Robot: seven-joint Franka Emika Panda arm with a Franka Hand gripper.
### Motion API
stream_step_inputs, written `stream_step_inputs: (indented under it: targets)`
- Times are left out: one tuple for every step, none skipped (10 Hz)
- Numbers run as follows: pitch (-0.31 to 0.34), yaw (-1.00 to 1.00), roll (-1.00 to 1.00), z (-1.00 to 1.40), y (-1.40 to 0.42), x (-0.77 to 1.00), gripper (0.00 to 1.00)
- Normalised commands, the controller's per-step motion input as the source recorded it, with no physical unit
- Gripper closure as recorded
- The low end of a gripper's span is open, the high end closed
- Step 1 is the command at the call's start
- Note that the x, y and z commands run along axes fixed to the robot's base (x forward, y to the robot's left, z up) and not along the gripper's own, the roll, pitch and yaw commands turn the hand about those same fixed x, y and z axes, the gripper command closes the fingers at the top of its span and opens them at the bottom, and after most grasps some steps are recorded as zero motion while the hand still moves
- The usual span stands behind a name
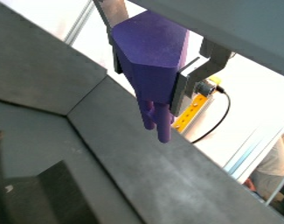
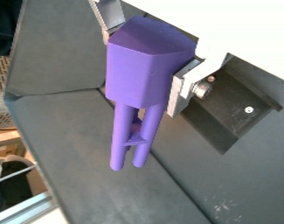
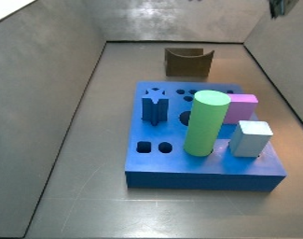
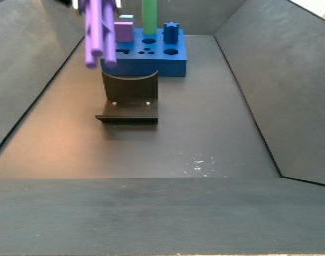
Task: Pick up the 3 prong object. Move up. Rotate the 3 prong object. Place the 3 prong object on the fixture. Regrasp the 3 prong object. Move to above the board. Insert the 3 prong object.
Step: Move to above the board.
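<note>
Carrying the prong piece high above the fixture.

Gripper (image 2: 142, 54) clenched on one 3 prong object (image 2: 137, 87), long axis vertical, prongs hanging down, held over and slightly beside one fixture (image 4: 129, 95) in a side view; one board (image 3: 203, 140) lying well beyond.

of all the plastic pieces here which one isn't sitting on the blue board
The light-purple pronged plastic piece: it hangs clamped in the gripper above the dark fixture. The green cylinder, pink cube and dark blue star peg all stand on the board.
</note>
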Motion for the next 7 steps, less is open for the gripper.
stream_step_inputs:
  targets:
    - [0.047, -0.01, -0.06, 1.0, 0.11, 0.07, 1.0]
    - [0.059, -0.01, -0.07, 1.0, 0.1, 0.06, 1.0]
    - [0.077, 0.0, -0.07, 1.0, 0.09, 0.05, 1.0]
    - [0.088, 0.01, -0.07, 1.0, 0.07, 0.04, 1.0]
    - [0.102, 0.03, -0.06, 1.0, 0.06, 0.03, 1.0]
    - [0.11, 0.04, -0.06, 1.0, 0.05, 0.03, 1.0]
    - [0.113, 0.05, -0.06, 1.0, 0.04, 0.03, 1.0]
